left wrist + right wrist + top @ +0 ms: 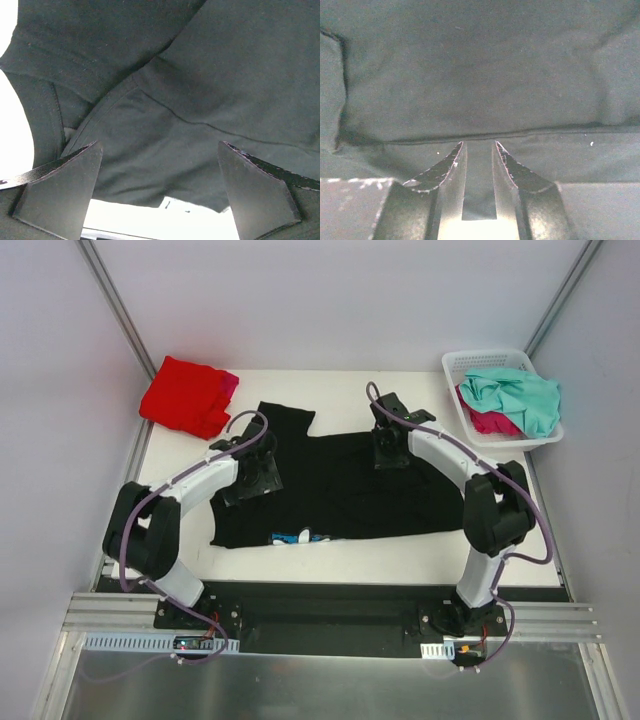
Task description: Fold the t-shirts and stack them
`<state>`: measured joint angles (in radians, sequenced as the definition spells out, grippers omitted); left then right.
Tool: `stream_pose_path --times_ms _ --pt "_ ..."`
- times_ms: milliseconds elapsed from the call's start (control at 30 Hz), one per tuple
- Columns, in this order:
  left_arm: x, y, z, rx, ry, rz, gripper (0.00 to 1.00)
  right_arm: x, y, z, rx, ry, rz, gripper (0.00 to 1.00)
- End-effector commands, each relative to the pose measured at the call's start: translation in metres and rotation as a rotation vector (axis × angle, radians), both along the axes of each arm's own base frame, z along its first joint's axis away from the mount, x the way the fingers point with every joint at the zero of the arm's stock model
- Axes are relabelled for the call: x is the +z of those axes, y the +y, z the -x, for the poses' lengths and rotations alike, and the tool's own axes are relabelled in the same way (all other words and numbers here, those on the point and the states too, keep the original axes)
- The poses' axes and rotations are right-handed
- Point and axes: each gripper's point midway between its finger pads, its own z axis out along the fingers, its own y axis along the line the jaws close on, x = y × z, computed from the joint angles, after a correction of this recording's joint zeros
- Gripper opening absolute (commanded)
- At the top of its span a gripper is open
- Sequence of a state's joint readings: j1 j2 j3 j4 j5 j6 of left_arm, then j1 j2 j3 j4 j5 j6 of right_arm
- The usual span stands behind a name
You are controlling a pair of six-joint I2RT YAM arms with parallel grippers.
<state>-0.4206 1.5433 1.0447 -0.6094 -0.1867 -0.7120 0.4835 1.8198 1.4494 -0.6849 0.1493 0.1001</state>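
A large black t-shirt (pixel 350 490) lies spread on the white table, with a small blue and white print (pixel 300 537) at its near edge. My left gripper (pixel 252 476) hovers open over the shirt's left part, and its wide-apart fingers frame black cloth (pixel 165 100) with nothing between them. My right gripper (pixel 390 452) hovers above the shirt's far right part. Its fingers (pixel 479 142) stand close together at a hem with a strip of black cloth between them. A folded red t-shirt (pixel 185 395) lies at the far left, with a pink t-shirt edge (pixel 229 384) showing beside it.
A white lattice basket (pixel 490 358) at the far right holds a teal t-shirt (pixel 520 395) over a magenta one (pixel 490 423). Metal frame posts rise at both back corners. A bare strip of table (pixel 400 555) lies between the shirt and the arm bases.
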Motion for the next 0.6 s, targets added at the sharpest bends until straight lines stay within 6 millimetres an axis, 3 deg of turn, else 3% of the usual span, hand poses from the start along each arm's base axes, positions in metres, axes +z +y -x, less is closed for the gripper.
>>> stream_pose_path --times_ms 0,200,400,567 --pt "-0.012 -0.007 -0.021 -0.029 -0.018 -0.029 0.99 -0.008 0.004 -0.016 -0.007 -0.010 -0.006 0.30" --pt "-0.015 -0.020 -0.037 -0.039 -0.005 -0.005 0.99 -0.019 0.010 -0.025 -0.028 0.031 -0.029 0.29" --pt "-0.011 -0.016 -0.023 -0.031 -0.014 0.011 0.99 -0.020 0.010 0.000 -0.034 0.070 -0.068 0.29" --pt "-0.002 -0.015 -0.007 -0.034 -0.019 0.048 0.99 -0.019 -0.006 0.022 -0.041 0.063 -0.003 0.30"
